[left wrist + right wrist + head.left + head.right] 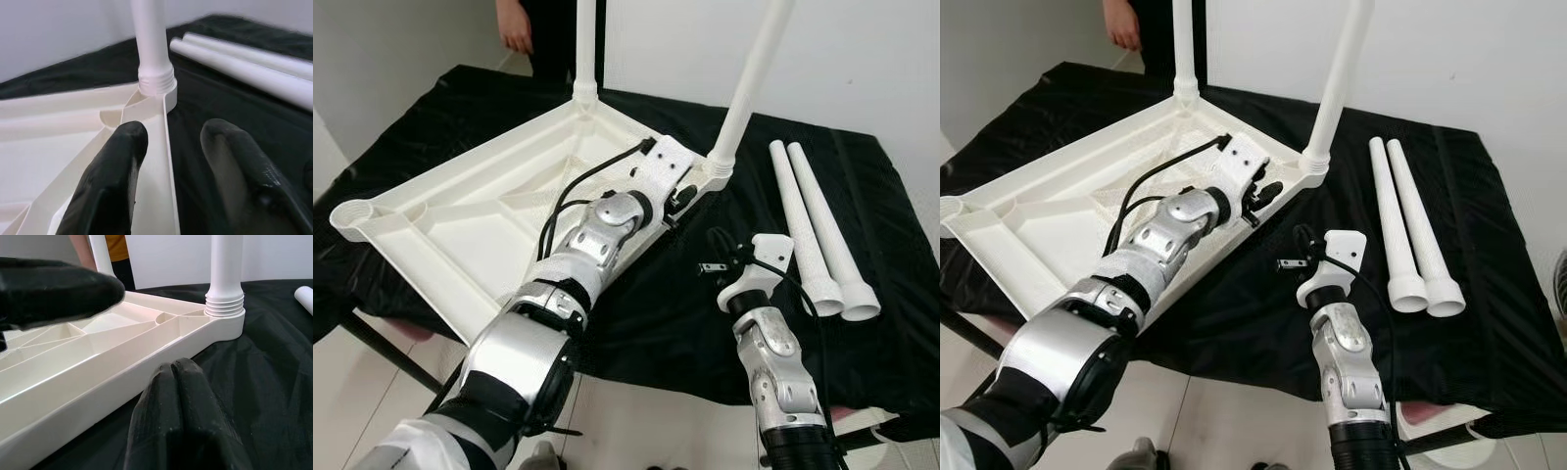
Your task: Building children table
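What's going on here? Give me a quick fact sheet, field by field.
Surface: black cloth
Tabletop: white tabletop lying upside down
Fitted legs: two; far-left leg, far-right leg
Loose legs: two loose legs, side by side on the cloth
Left gripper: open, straddling the tabletop's edge
Right gripper: shut, empty
Bystander: person's hand

Open black cloth between upturned tabletop and loose legs; two upright legs along the far edge.
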